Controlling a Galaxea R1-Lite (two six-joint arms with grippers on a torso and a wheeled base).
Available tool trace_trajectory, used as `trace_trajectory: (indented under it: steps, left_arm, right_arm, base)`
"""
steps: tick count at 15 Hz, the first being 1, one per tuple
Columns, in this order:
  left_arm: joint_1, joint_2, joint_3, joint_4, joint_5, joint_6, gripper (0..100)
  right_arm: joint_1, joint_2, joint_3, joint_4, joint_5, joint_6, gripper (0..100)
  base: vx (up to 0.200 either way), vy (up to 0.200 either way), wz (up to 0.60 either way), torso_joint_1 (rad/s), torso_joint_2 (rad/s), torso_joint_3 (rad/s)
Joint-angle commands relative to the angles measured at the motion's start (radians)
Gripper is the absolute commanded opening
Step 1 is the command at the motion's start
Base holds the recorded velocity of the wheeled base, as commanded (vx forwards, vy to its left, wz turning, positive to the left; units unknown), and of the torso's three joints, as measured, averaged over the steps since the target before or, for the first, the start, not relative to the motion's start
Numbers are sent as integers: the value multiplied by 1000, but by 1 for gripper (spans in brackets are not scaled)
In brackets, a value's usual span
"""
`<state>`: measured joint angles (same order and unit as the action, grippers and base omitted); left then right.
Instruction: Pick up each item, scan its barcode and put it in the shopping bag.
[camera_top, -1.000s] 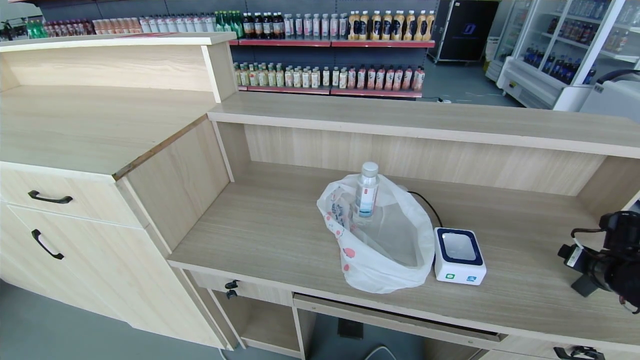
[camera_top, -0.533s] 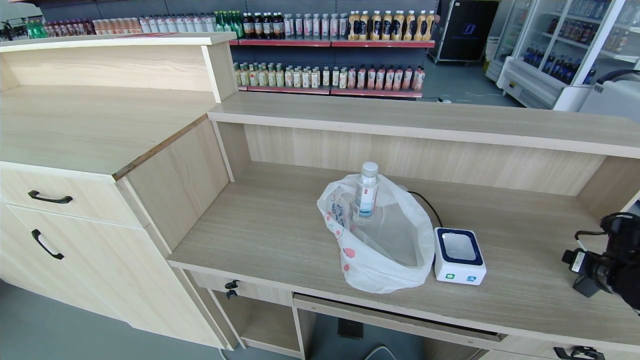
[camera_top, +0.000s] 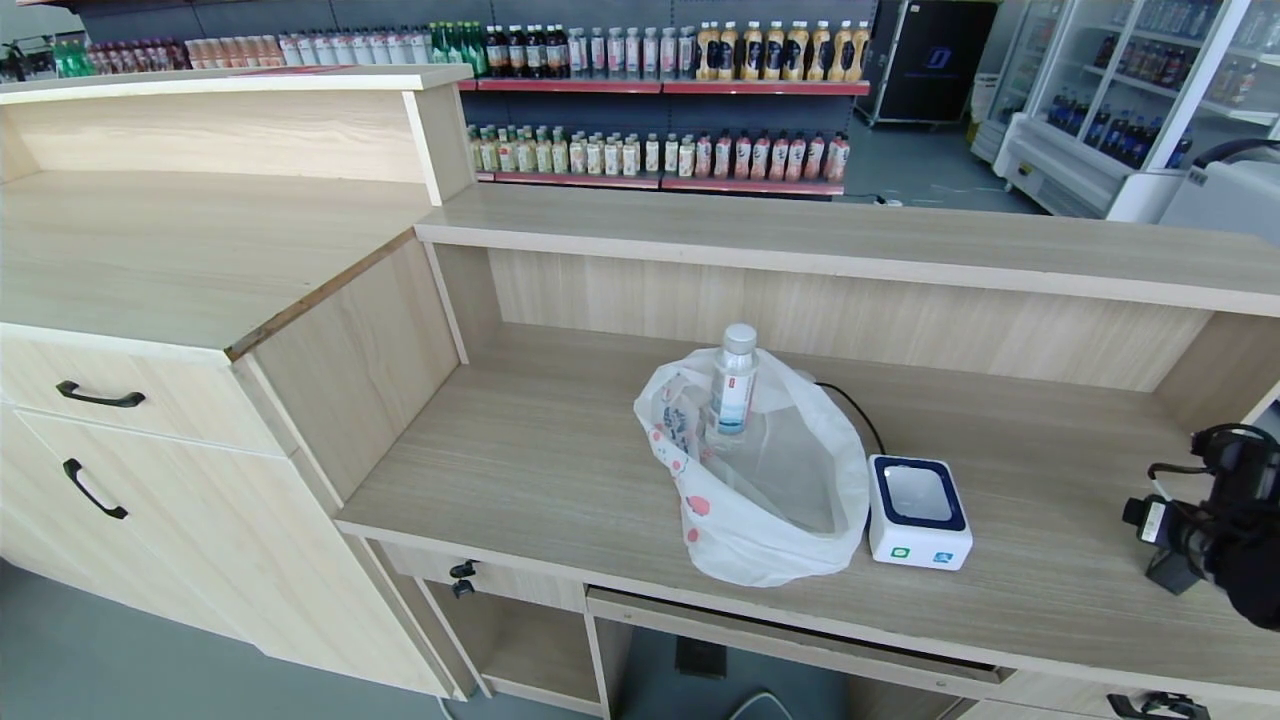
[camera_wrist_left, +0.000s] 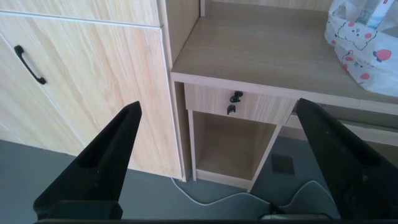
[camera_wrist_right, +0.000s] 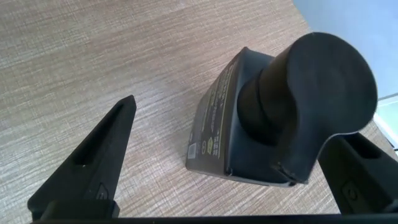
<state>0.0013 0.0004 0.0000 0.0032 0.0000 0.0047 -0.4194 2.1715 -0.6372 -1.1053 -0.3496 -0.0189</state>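
Both pairs of jaws stand wide apart. Left gripper (camera_wrist_left: 217, 106) hangs off the desk's (camera_top: 560, 450) left front, empty. A bottle (camera_top: 735, 385), its label print unreadable, stands upright in the shopping bag (camera_top: 770, 520), with the white scanner (camera_top: 918, 510) just beside. Right gripper (camera_wrist_right: 233, 118) is over the desk, a black stickered device (camera_wrist_right: 214, 140) between its jaws; contact unclear.

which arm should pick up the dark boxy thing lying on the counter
Right. The right gripper hangs open over the dark boxy thing on the counter. The left gripper is open too, but held back in front of the cupboard, above countertop height.
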Motion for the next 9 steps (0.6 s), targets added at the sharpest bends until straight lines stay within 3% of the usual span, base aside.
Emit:
trace_trajectory:
  steps: [1,2,3,9]
  left_arm:
    - [0,0,0,0,0,0,100]
    - [0,0,0,0,0,0,100]
    - [0,0,0,0,2,0,100]
    - [0,0,0,0,0,0,100]
  right_arm:
    - [-1,37,2,-24,0,-18,100]
    - [-1,48,-1,-42,0,-27,100]
    - [-1,64,-1,-70,0,-32,0]
    - [-1,76,-4,-134,0,-93,0]
  base:
    - [0,0,0,0,0,0]
    - [0,0,0,0,0,0]
    - [0,0,0,0,0,0]
    - [0,0,0,0,0,0]
